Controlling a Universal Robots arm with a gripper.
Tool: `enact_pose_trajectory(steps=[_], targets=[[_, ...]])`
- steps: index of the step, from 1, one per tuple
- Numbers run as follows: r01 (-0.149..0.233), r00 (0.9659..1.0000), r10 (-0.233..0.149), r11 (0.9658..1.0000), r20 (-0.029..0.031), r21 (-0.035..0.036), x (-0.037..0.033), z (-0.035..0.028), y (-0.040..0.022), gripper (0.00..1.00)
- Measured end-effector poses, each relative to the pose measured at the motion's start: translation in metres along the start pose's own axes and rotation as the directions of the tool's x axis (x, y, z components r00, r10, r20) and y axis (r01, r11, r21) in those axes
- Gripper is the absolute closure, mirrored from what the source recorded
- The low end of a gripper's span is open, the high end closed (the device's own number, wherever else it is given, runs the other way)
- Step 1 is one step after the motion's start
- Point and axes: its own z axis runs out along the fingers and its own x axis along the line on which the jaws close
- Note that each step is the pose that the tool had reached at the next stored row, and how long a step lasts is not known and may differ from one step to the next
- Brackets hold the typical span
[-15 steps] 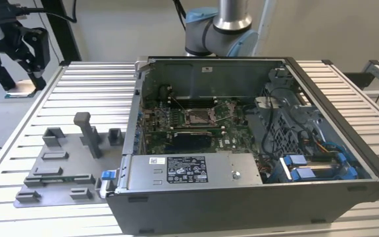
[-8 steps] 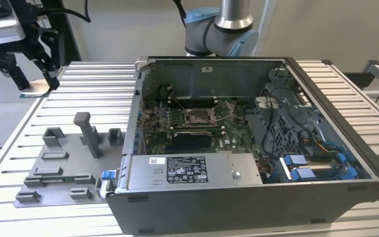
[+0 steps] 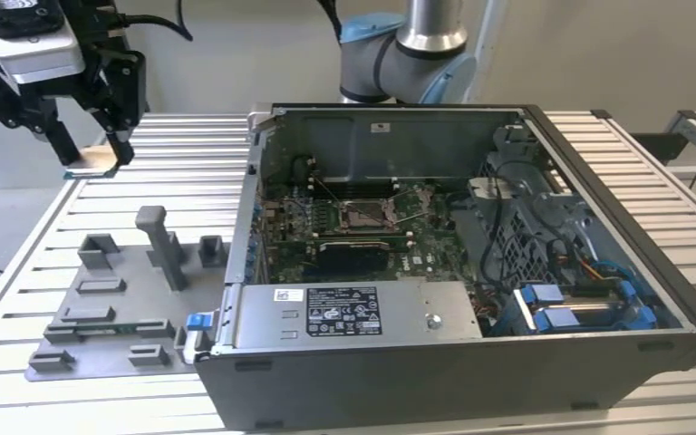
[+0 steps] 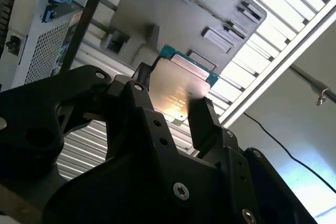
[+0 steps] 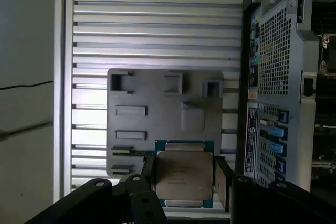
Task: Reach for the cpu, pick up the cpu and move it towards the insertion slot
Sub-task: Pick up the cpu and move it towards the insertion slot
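The cpu [image 5: 184, 174] hangs clamped in the downward-pointing gripper [image 3: 94, 156], well above the table [image 3: 185, 136].

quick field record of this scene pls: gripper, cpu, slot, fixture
gripper: shut on the cpu, raised at the exterior view's left
cpu: flat between the fingers, clear of the grey fixture plate
insertion slot: in the green motherboard inside the open computer case, away from the gripper

On the counter [image 3: 191, 136] the fixture plate [image 3: 119, 299] lies beside the computer case [image 3: 445, 381], at the exterior view's left; the insertion slot [image 3: 362, 214] sits inside the case; the tool [image 3: 91, 161] holds the cpu [image 5: 184, 174] up behind the plate
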Motion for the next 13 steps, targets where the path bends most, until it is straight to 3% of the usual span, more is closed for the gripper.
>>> enact_pose_trajectory(steps=[13], targets=[[0.000,1.0000,0.000,1.0000,-0.0001,0.0000,-0.0369,0.0000,-0.0003,1.00]])
